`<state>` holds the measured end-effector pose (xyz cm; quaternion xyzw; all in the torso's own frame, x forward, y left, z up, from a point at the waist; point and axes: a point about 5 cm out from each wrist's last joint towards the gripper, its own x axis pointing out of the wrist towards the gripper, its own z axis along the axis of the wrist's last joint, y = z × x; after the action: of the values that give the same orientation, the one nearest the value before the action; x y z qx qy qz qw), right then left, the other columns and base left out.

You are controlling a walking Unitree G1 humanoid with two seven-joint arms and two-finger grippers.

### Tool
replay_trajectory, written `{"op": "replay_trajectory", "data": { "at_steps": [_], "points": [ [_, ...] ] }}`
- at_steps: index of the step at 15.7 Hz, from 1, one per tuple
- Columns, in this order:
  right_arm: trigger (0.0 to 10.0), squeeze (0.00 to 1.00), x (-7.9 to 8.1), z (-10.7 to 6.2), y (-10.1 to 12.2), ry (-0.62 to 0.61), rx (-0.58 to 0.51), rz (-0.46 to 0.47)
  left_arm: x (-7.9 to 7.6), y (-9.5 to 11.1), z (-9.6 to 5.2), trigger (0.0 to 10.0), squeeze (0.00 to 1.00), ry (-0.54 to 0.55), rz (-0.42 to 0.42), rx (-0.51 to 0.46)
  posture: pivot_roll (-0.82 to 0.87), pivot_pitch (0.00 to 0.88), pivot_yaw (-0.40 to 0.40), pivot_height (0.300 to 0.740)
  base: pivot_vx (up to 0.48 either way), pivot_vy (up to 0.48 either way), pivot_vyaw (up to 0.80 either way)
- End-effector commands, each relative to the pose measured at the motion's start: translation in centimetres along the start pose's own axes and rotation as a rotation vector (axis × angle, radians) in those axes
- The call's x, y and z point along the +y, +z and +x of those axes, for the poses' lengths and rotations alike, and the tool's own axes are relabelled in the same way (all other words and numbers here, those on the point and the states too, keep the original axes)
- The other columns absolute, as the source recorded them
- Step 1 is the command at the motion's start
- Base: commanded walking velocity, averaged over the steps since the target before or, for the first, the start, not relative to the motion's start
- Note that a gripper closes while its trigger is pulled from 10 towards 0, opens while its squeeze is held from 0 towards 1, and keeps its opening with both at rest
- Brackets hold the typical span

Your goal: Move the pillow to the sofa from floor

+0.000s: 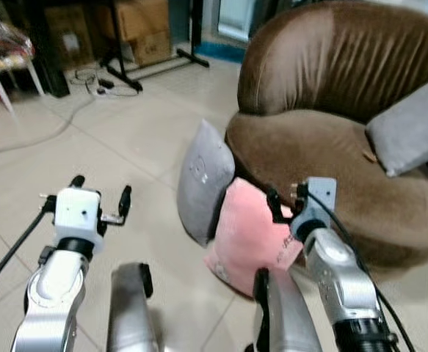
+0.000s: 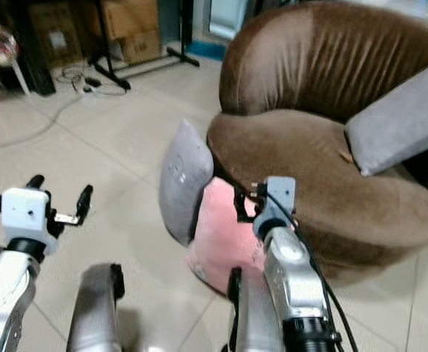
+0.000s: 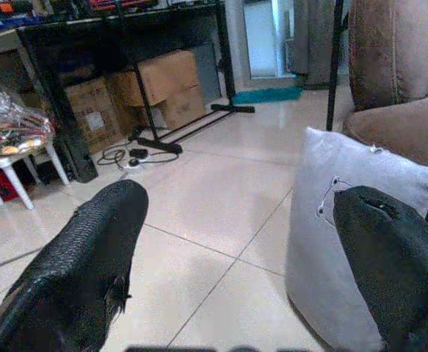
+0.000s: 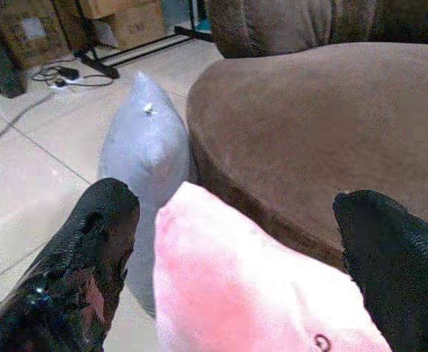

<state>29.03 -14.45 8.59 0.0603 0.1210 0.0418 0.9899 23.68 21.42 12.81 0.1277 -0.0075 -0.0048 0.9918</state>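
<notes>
already the right gripper has its jaws apart with the pink pillow between them, ready to clamp; the left gripper, jaws also apart, waits beside the grey pillow.

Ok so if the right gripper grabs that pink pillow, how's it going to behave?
The pink pillow looks soft and plump, so it will probably squash between the right gripper's open fingers and sag. It is likely light. Leaning on the sofa beside the grey pillow, it may topple if nudged.

Our arms are silver, rounded, glossy. Left gripper: white boxy wrist block, black collar, black cable off at 8 o'clock. Right gripper: grey block, black cable; fingers black, textured.
</notes>
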Motion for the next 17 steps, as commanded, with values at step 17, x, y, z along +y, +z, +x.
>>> {"op": "replay_trajectory", "data": {
  "at_steps": [17],
  "points": [
    [10.0, 1.0, -3.3, 1.9, 0.2, 0.002, 0.095, -0.17, -1.6, -0.7, 0.4, 10.0, 0.8, -0.174, 0.027, 0.039, -0.02, 0.0, -0.064, 0.462, 0.158, 0.0, 0.38]
  ]
}}
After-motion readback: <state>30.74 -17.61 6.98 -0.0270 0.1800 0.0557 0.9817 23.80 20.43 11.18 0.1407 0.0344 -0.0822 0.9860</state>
